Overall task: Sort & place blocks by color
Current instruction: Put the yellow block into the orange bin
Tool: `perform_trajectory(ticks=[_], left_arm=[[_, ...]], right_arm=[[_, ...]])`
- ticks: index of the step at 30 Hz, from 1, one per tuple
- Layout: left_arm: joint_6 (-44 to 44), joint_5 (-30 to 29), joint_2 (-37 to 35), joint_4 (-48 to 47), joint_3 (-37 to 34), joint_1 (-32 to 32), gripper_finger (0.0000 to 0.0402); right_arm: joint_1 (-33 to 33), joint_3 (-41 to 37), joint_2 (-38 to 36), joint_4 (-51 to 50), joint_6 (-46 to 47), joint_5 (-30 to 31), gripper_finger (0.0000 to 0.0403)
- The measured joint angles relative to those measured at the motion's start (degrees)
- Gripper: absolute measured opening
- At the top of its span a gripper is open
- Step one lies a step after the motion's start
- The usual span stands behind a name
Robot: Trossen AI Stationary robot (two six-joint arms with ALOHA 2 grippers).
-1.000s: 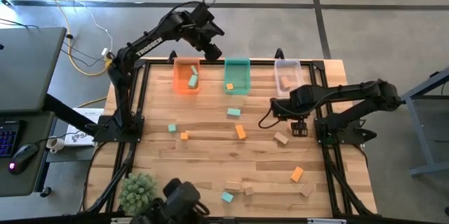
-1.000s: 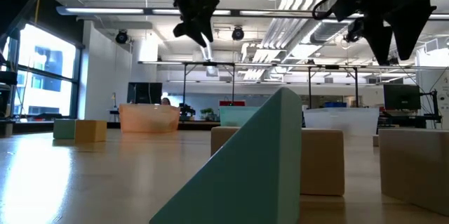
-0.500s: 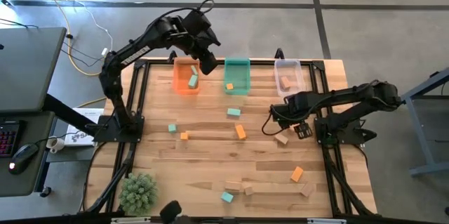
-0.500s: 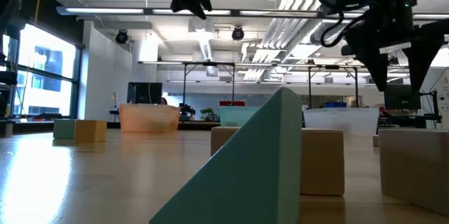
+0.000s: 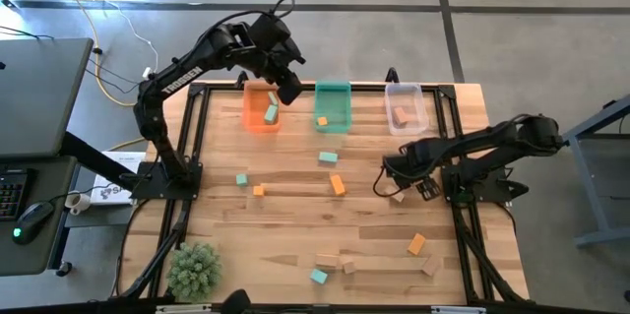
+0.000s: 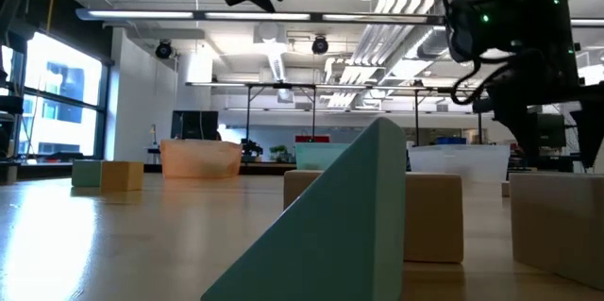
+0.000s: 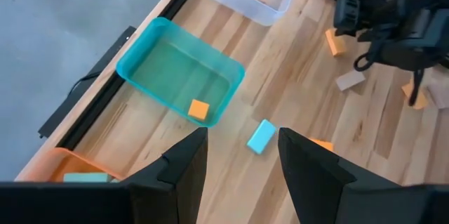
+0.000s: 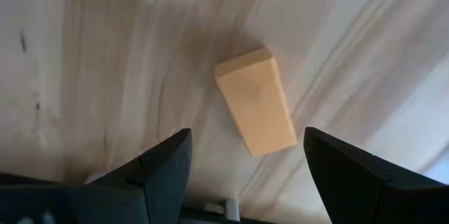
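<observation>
Right gripper (image 8: pixel 242 175) hovers open over an orange block (image 8: pixel 255 102) at frame centre, table's right side. Likely light, rigid, smooth; pinch across its short width. Left gripper (image 7: pixel 242 164), open, hangs above the bins.

Left gripper (image 5: pixel 286 88) raised, spread; right gripper (image 5: pixel 411 188) low, spread

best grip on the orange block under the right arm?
Come straight down on the orange block. It lies flat on the table, a short bar, orange on the sides that show. Pinch across its two long faces at mid-length. The right tool is open above it, but the block sits skewed, so probably turn the wrist first.
</observation>
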Motion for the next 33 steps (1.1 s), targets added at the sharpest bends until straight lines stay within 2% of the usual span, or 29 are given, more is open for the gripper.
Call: perform_trajectory(ticks=[9,17,21,27,33], left_arm=[[-1.6,0.02,0.0,0.0,0.0,-1.04,0.0161],[-2.43,0.01,0.0,0.02,0.0,-1.07,0.0161],[-2.43,0.01,0.0,0.02,0.0,-1.07,0.0161],[-2.44,0.01,0.0,0.02,0.0,-1.07,0.0161],[-2.43,0.03,0.02,0.02,0.0,-1.07,0.0161]], right_arm=[[-0.18,-5.19,0.02,7.1,-2.05,2.41,0.0262],[-0.26,-8.08,-0.16,9.27,-4.67,2.4,0.0257],[-0.26,-8.12,-0.09,9.25,-4.72,1.81,0.0216],[-0.22,-8.15,-0.09,8.78,-4.79,1.39,0.0103],[-0.28,-5.55,0.13,7.11,-2.72,2.47,0.0099]])
